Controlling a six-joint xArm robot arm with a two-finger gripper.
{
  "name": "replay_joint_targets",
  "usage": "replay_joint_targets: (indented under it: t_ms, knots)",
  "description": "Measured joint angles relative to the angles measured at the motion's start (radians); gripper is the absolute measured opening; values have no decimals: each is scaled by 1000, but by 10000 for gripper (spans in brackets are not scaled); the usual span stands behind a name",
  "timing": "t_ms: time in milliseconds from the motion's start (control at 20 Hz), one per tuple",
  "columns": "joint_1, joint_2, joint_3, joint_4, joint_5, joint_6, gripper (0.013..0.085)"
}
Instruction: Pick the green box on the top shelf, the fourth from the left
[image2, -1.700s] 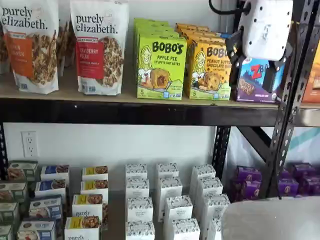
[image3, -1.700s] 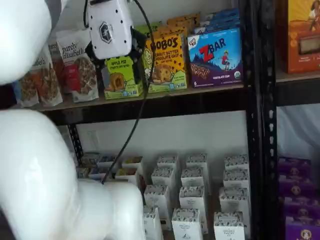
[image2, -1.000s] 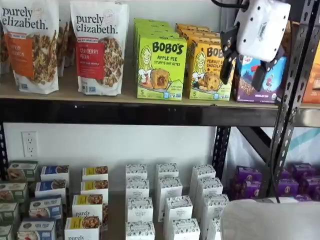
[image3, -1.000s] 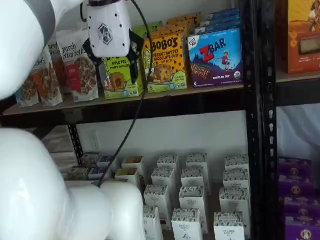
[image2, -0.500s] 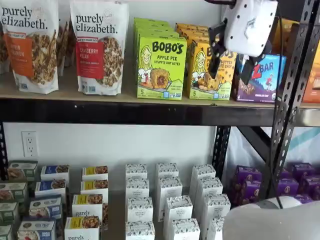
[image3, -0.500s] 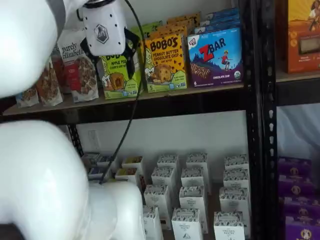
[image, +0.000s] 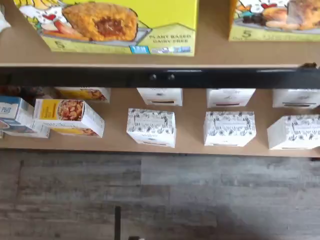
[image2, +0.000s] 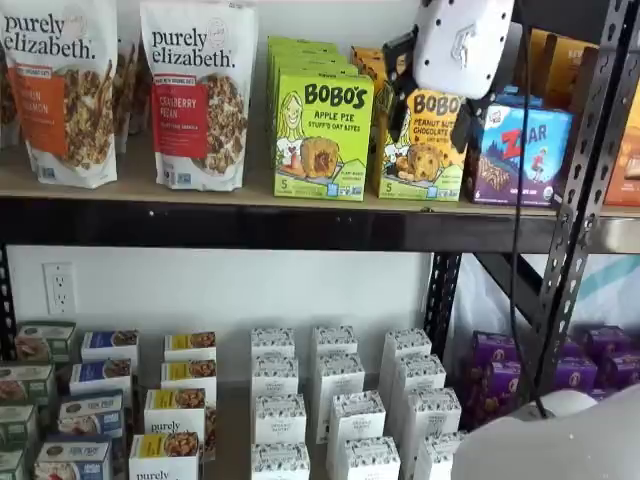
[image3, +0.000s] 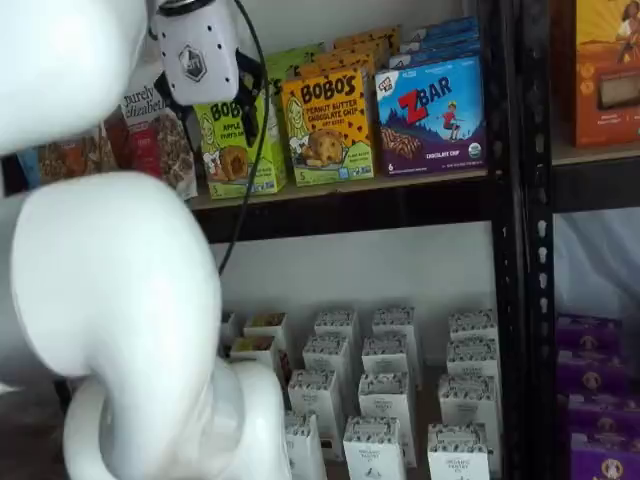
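Up on the top shelf (image2: 250, 190), the green box (image2: 322, 135), upright and label-forward, just at 3 o'clock of two purely elizabeth granola pouches (image2: 198, 95) and with a clear gap between it and the yellow-orange Bobo's box (image2: 420, 145) at its own 3 o'clock. Further toward 3 o'clock, a blue ZBar box (image2: 520, 150). Hanging in front of the yellow-orange box in a shelf view, the white gripper (image2: 432, 105), with two black fingers (image2: 397, 85) spread wide, a plain gap between them and nothing held. Seen from the other side, the same gripper (image3: 213, 115) partly over the left face of the green box (image3: 238, 150), a black cable (image3: 245, 190) trailing toward 6 o'clock. Close beneath in the wrist view, the lower part of the green box (image: 120, 27), pastry picture and "plant based dairy free" legible, resting on the tan board behind the black front beam (image: 160, 77). Below, on the lower shelf (image2: 235, 420), rows of small white patterned cartons (image2: 335, 400).
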Motion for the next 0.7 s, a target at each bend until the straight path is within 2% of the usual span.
replay_joint_targets:
  t_ms: [250, 700]
  knots:
    - [-13, 58, -26, 30, -36, -10, 850]
    - [41, 175, -108, -37, -54, 37, 850]
